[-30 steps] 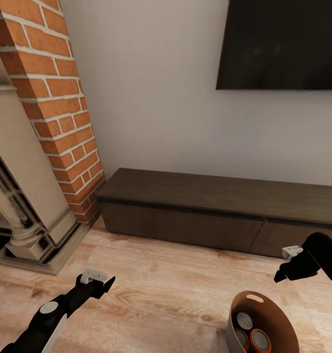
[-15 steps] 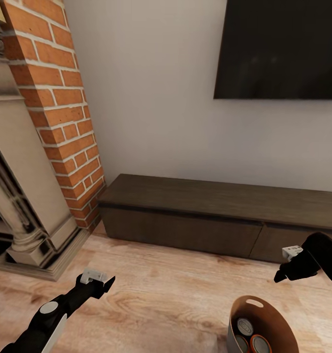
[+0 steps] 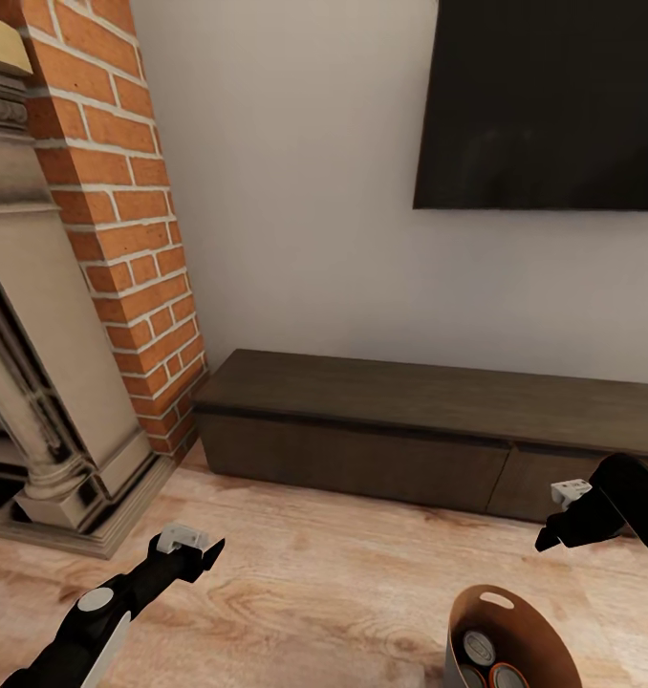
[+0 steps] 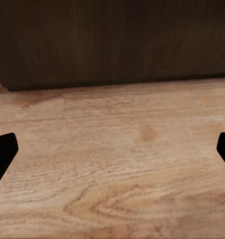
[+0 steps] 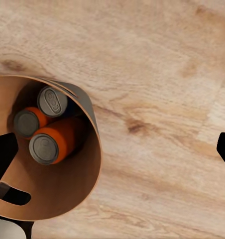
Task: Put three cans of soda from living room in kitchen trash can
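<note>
The trash can (image 3: 539, 626) stands on the wood floor at the head view's bottom right, copper-brown inside and partly cut off by the picture's edge. In the right wrist view three soda cans lie inside the trash can (image 5: 57, 186): a darker can (image 5: 53, 101), an orange can (image 5: 28, 122) and a bright orange can (image 5: 52, 144). My right gripper (image 3: 553, 530) hovers open just above and beside the bin, its dark fingertips spread wide around nothing (image 5: 112, 154). My left gripper (image 3: 198, 552) is open over bare floor (image 4: 112, 152), far left of the bin.
A long low dark cabinet (image 3: 410, 420) runs along the white wall ahead, under a wall TV (image 3: 544, 105). A red-brick fireplace (image 3: 123, 220) with a stone surround (image 3: 37, 382) stands at left. Light wood floor (image 3: 314, 583) lies between me and the cabinet.
The whole head picture has slid down a little, so the camera has moved; the bin now sits lower and is more cut off. Both arms hold their places in the picture.
</note>
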`<state>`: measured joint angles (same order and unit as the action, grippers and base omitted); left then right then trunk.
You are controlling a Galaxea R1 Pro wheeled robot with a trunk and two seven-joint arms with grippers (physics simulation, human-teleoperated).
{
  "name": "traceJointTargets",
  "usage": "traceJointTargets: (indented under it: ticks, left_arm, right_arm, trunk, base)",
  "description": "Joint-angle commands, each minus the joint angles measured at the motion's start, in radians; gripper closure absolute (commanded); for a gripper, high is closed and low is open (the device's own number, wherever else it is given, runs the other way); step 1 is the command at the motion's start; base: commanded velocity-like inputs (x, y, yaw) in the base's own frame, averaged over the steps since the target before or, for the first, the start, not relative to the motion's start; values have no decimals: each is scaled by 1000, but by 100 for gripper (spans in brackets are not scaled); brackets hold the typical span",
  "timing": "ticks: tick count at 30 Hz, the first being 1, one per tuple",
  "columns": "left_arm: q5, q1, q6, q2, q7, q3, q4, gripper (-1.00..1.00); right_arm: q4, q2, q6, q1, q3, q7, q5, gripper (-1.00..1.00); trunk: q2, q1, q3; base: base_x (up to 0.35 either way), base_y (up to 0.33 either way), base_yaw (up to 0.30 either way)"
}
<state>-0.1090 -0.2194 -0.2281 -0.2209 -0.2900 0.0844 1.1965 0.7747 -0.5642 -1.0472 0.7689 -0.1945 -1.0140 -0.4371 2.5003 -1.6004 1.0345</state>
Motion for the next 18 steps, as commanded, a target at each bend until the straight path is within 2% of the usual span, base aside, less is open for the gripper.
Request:
traceJointTargets:
  ticks: [1,18]
  left_arm:
    - [0,0,0,0,0,0,0,-100]
    - [0,0,-5,0,0,0,-1,-100]
  right_arm:
    - [0,0,0,0,0,0,0,-100]
    - [0,1,0,0,-3,0,0,-100]
  trunk:
    - [0,0,-2]
    - [-119,66,-29]
  base:
    - [0,0,0]
    - [0,0,0]
